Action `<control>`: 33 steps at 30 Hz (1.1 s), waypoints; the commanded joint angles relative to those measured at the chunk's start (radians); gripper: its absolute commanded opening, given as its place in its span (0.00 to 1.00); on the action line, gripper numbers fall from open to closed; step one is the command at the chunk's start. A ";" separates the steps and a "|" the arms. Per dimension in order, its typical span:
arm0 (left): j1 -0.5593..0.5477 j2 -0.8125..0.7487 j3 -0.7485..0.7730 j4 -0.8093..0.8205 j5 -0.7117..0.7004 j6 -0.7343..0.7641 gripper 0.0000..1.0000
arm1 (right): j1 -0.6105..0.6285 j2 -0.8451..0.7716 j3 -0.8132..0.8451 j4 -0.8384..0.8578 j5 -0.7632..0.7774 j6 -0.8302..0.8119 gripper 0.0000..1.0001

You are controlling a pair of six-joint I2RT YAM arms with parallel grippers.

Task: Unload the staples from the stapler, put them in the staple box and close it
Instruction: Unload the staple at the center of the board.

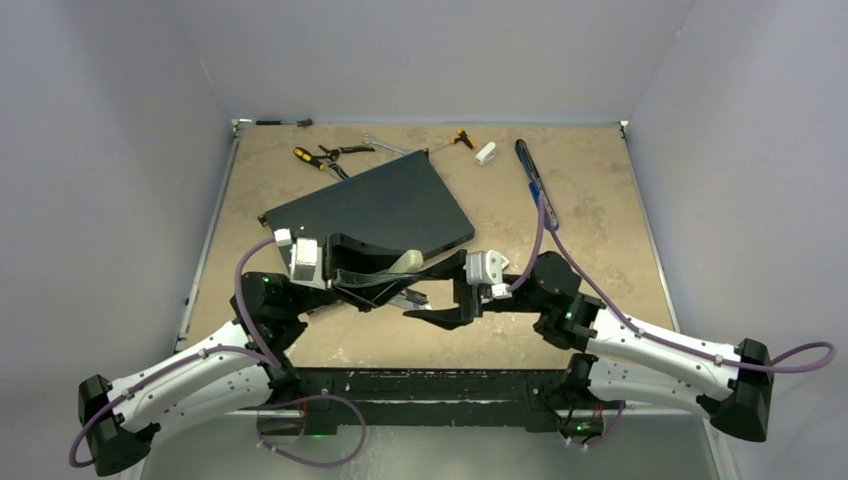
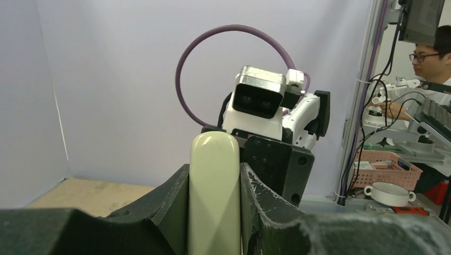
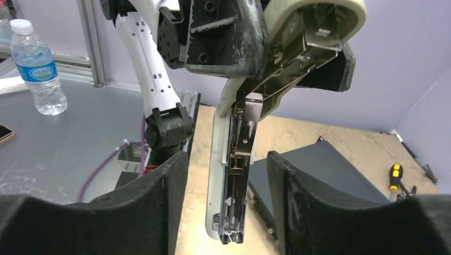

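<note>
The stapler (image 3: 234,186) is aloft, cream top pinched in the left gripper (image 2: 214,172); its magazine hangs open between the right gripper's (image 3: 226,159) wide-apart fingers, untouched. Can't make out staples; bottle (image 3: 34,66) label unreadable.

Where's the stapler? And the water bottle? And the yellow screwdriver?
stapler (image 3: 238,170): right wrist view, on its metal staple channel that hangs down.
water bottle (image 3: 36,70): right wrist view, on its blue label.
yellow screwdriver (image 3: 393,177): right wrist view, on its handle.
</note>
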 commanded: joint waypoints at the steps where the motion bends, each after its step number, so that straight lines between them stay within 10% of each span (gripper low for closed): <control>1: 0.001 -0.005 0.015 0.071 0.051 -0.027 0.00 | 0.003 0.038 0.049 0.068 -0.040 0.001 0.57; 22: 0.001 0.006 -0.003 0.125 0.088 -0.031 0.00 | 0.003 0.097 0.029 0.148 -0.046 0.119 0.38; 30: 0.001 0.010 -0.011 0.143 0.075 -0.031 0.00 | 0.002 0.100 0.027 0.145 0.017 0.148 0.00; 33: 0.001 0.000 -0.013 0.121 0.044 -0.019 0.00 | 0.002 0.088 0.022 0.143 0.047 0.167 0.00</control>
